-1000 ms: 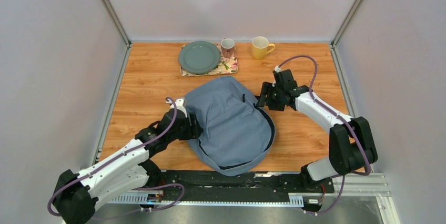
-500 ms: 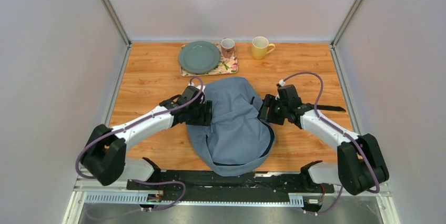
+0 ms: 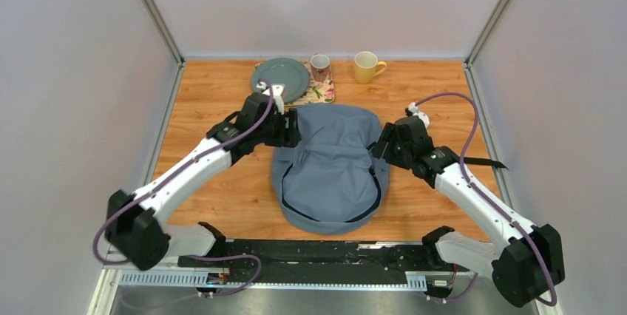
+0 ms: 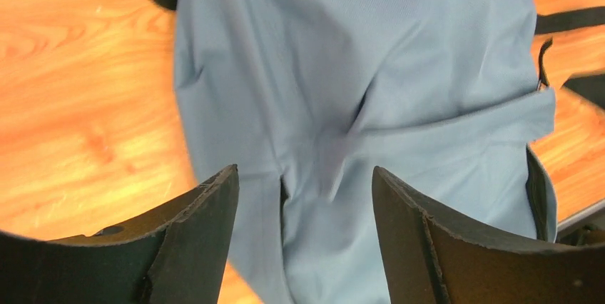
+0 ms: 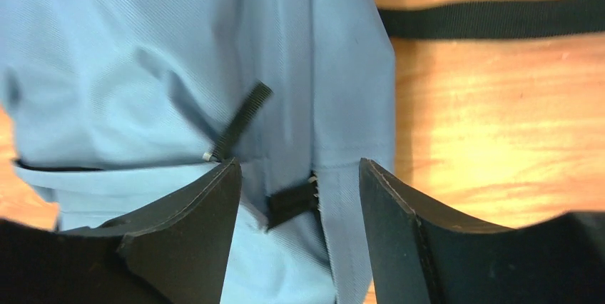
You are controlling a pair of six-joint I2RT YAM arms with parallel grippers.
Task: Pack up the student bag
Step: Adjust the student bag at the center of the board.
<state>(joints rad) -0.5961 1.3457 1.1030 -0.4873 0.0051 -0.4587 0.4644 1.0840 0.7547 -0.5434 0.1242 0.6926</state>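
Grey-blue student bag (image 3: pixel 329 174) lies between left gripper (image 4: pixel 303 175) and right gripper (image 5: pixel 300 165), both spread open.

The left arm (image 3: pixel 194 169) reaches forward and inward from its base. The left claw (image 3: pixel 293 129) points toward the right side, jaws standing apart. The right arm (image 3: pixel 473 195) mirrors it, and the right claw (image 3: pixel 377 149) points left, jaws likewise parted.

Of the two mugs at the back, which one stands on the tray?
The small pinkish patterned mug, on the floral tray beside the grey-green plate. The yellow mug stands off it, on bare wood to the right.
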